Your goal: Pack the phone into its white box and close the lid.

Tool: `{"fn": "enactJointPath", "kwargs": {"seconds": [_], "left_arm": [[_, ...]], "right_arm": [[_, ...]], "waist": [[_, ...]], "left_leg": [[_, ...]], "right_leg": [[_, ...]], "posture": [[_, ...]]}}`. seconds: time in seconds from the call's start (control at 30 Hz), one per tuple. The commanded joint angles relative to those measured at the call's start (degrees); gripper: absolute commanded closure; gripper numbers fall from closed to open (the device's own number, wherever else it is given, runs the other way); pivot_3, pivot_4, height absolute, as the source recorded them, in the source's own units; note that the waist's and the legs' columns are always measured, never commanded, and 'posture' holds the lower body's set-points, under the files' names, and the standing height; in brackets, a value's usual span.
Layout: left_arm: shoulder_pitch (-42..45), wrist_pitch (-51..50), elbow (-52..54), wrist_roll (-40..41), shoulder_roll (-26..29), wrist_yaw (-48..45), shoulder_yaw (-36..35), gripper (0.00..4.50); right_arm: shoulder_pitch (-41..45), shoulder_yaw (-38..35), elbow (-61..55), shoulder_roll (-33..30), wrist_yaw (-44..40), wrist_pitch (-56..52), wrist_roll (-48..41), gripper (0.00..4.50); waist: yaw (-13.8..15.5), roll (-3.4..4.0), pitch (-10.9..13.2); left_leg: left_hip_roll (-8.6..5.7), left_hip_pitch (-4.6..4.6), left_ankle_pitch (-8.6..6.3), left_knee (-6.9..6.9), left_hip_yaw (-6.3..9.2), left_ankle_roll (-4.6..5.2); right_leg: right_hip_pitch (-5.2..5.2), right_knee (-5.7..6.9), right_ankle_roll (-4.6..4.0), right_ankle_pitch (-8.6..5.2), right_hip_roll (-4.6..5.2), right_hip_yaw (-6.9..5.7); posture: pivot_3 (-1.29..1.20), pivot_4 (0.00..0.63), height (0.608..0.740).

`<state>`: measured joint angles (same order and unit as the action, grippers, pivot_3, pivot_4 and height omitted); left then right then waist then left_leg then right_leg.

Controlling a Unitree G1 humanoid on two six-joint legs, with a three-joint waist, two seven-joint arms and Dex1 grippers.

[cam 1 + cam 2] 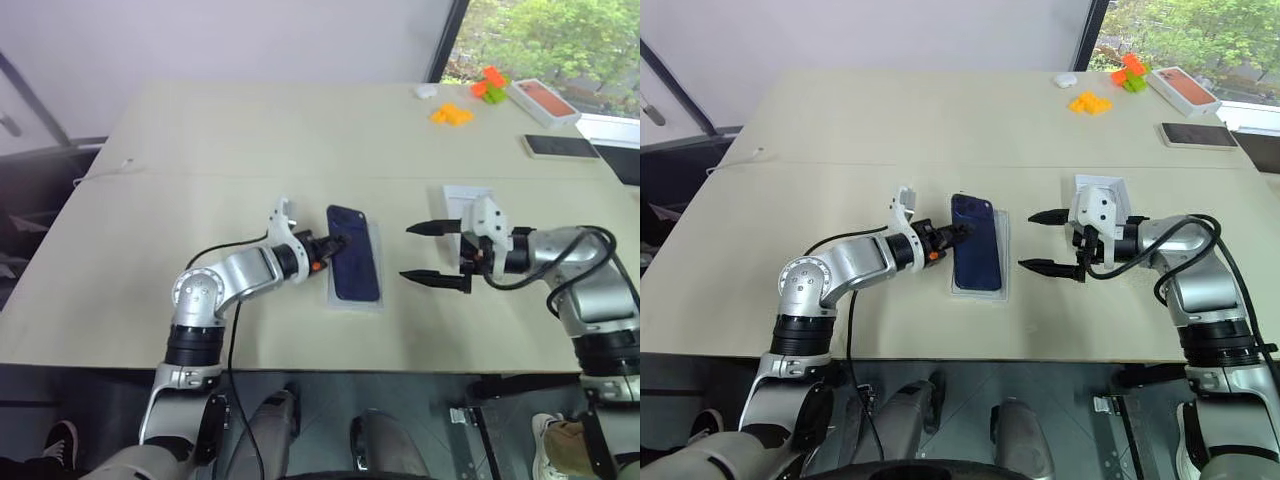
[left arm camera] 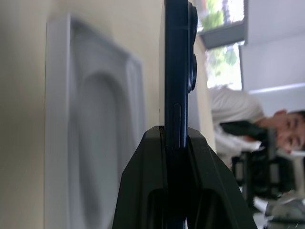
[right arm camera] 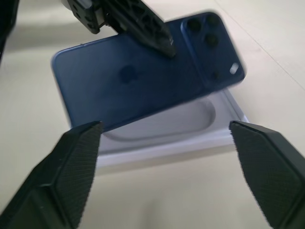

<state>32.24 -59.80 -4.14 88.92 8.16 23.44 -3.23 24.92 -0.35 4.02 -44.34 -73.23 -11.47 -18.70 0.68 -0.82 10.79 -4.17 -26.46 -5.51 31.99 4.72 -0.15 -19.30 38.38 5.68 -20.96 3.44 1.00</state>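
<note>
The phone (image 1: 354, 253), dark navy with its glossy back up, hangs just above the white box (image 1: 354, 297), which lies open toward the near edge of the surface (image 1: 200, 150), about midway along it. The phone's long axis runs from the near edge toward the far edge, in line with the box's long axis, and its camera cluster sits at the far end. In the left wrist view the phone stands apart from the box's rounded recess, not seated in it.

The left tool (image 1: 326, 243) is pressed together on the phone's left long edge, pinching it from the side, fingers (image 2: 157, 191) on either face.

The right tool (image 1: 433, 252) hovers just right of the box with its fingers (image 3: 71, 162) spread wide, pointing left toward the phone and touching nothing.

The lid (image 1: 466, 203) lies flat on the surface behind the right tool, its long axis also running near to far.

Toward the far right corner lie an orange-topped box (image 1: 543, 100), a black phone with a pale rim (image 1: 560, 147), and orange and green blocks (image 1: 488, 86).
</note>
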Motion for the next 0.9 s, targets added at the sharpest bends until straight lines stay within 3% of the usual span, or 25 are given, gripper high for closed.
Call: {"fn": "enactJointPath", "kwargs": {"seconds": [0.03,0.7,0.9], "left_arm": [[3.2,-0.4,-1.1,-3.0,-0.2,-3.7,-0.2,4.50],[3.1,-4.4,-5.1,-10.5,-4.7,-4.6,-3.6,4.50],[3.2,-5.4,-4.4,-11.3,-5.9,-3.5,-4.6,1.90]], "right_arm": [[0.2,-1.0,-2.1,-0.4,1.0,0.5,-0.4,0.03],[2.0,1.4,-1.1,1.0,5.3,2.1,1.8,0.03],[2.3,1.7,-0.5,1.1,5.1,2.4,2.0,0.00]], "waist": [[0.0,0.03,0.0],[0.0,0.06,0.0],[0.0,0.07,0.0]], "left_leg": [[0.00,-0.01,0.00,-0.02,0.01,0.00],[0.00,-0.02,-0.02,-0.01,0.01,0.01],[0.00,-0.02,-0.02,-0.01,0.01,0.01]], "right_leg": [[-0.03,0.00,0.00,0.00,0.00,-0.01],[0.02,-0.03,0.02,0.00,0.01,-0.02],[0.01,-0.03,0.03,0.00,0.01,-0.03]], "posture": [[0.00,0.150,0.740],[0.00,0.150,0.740],[0.00,0.150,0.740]]}}
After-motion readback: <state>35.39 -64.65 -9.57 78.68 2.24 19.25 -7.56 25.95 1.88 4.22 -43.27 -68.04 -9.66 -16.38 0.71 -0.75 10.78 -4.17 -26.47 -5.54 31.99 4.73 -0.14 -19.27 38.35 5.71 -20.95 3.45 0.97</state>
